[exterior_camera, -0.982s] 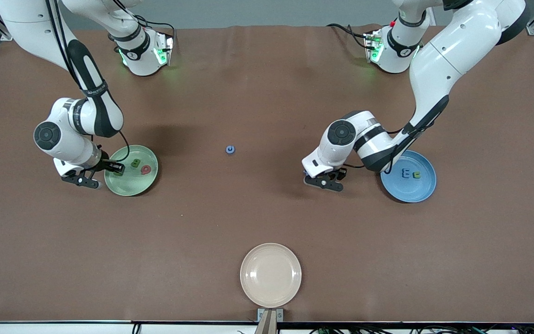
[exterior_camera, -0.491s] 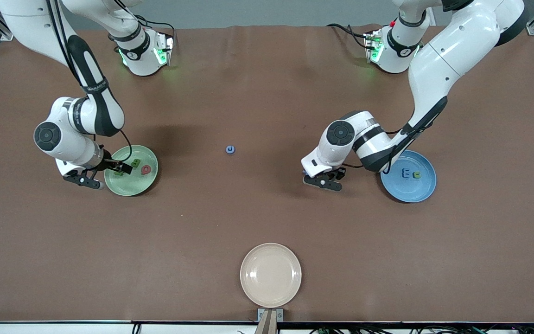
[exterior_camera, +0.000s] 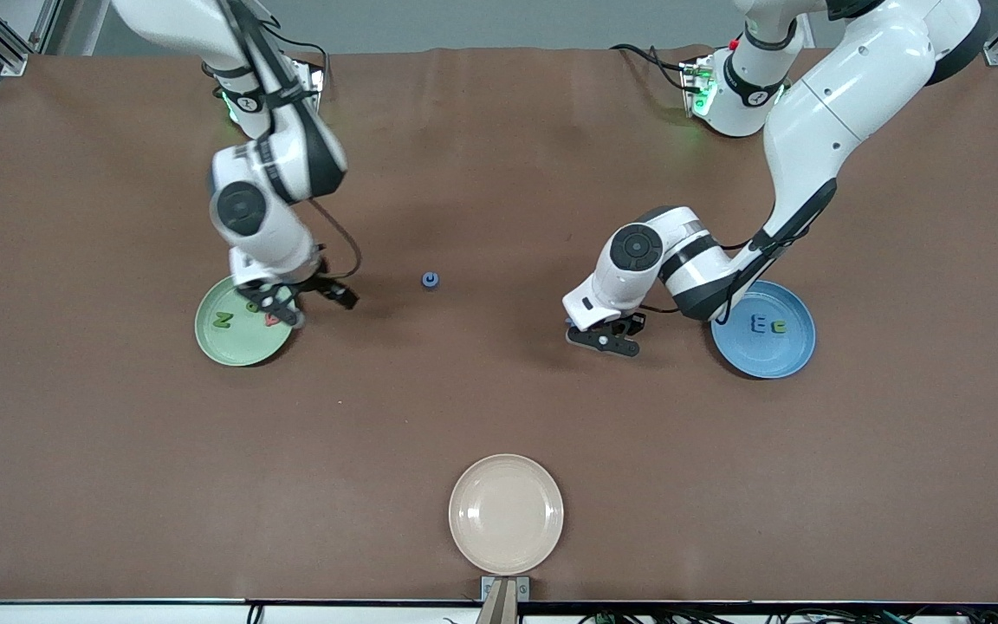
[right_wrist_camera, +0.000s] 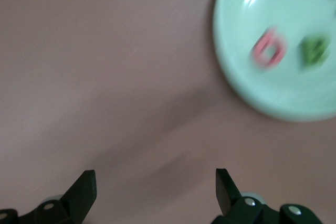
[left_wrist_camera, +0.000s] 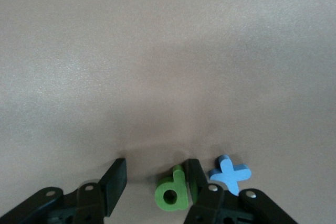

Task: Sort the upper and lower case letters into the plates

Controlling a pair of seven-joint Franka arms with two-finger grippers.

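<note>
A: Status, on the front-view dial. Mint plate (exterior_camera: 204,340) is at 9 and holds green N (exterior_camera: 223,320) and red letter (right_wrist_camera: 269,50) at least. Blue plate (exterior_camera: 798,355) is at 3 with blue E (exterior_camera: 757,324) and green c (exterior_camera: 778,327).

B: Grippers?

A: Left gripper (left_wrist_camera: 156,171) is down at the table (exterior_camera: 499,390), at 9 o'clock of the blue plate. Its fingers are apart and straddle green d (left_wrist_camera: 172,195), which lies against one finger. Blue x (left_wrist_camera: 230,174) sits just outside the jaws. Right gripper (right_wrist_camera: 153,178) is empty with fingers spread wide, over bare table off the mint plate's 3 o'clock rim.

B: Step?

A: Looks like the d pick, left arm. Next it should close squarely on d without nudging x, lift, and carry toward 3. c is in the blue plate, so lowercase probably goes there. Loose blue letter (exterior_camera: 430,279) near dial centre is likely the right arm's job; case unreadable.
</note>
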